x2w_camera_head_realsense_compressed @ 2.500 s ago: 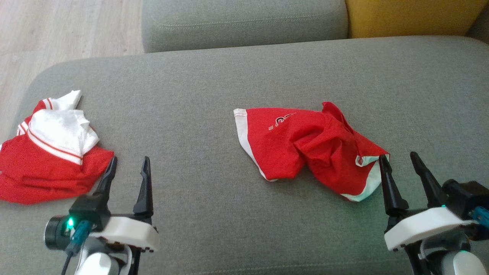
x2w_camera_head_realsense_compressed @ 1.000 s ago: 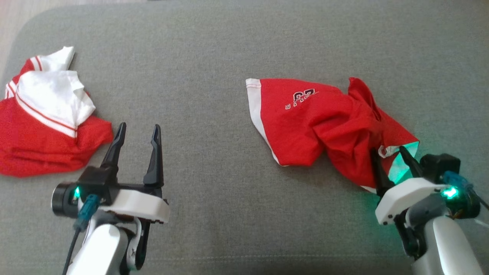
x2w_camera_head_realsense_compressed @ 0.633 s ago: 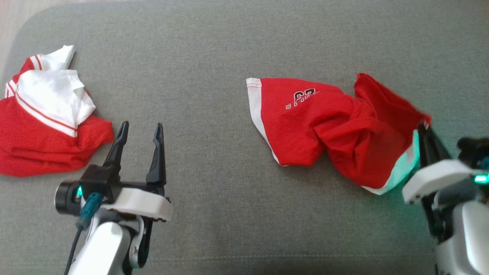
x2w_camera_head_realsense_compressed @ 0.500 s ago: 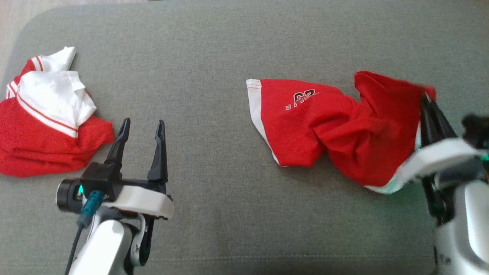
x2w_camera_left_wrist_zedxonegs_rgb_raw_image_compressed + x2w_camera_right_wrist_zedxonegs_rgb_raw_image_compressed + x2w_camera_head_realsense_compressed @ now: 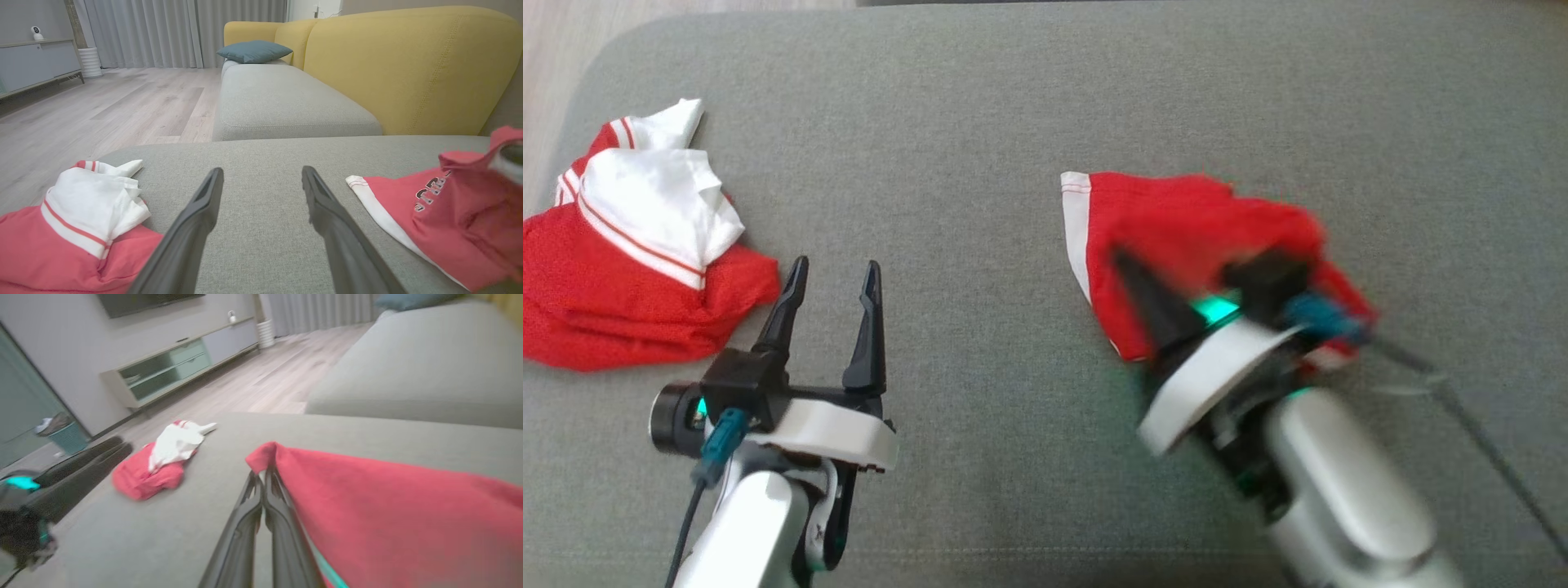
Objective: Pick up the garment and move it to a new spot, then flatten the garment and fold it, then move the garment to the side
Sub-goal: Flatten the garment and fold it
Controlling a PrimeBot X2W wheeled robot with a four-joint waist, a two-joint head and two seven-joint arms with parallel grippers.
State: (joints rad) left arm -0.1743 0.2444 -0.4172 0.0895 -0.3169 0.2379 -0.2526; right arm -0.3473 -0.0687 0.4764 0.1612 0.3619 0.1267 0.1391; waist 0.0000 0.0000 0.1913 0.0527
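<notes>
right hand (image 5: 260, 477): fingers pressed together, pinching a raised red fold of the garment (image 5: 1168, 220) | garment: red with white trim, right of middle on the grey sofa seat (image 5: 980, 106), its left hem lying on the seat | left hand (image 5: 836, 273): wide, empty, near left, just right of a red-and-white heap (image 5: 645, 261)

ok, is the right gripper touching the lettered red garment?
Touching. In the right wrist view, the right gripper is shut with a corner of the red garment pinched at its tips, and the cloth drapes off to one side.
</notes>
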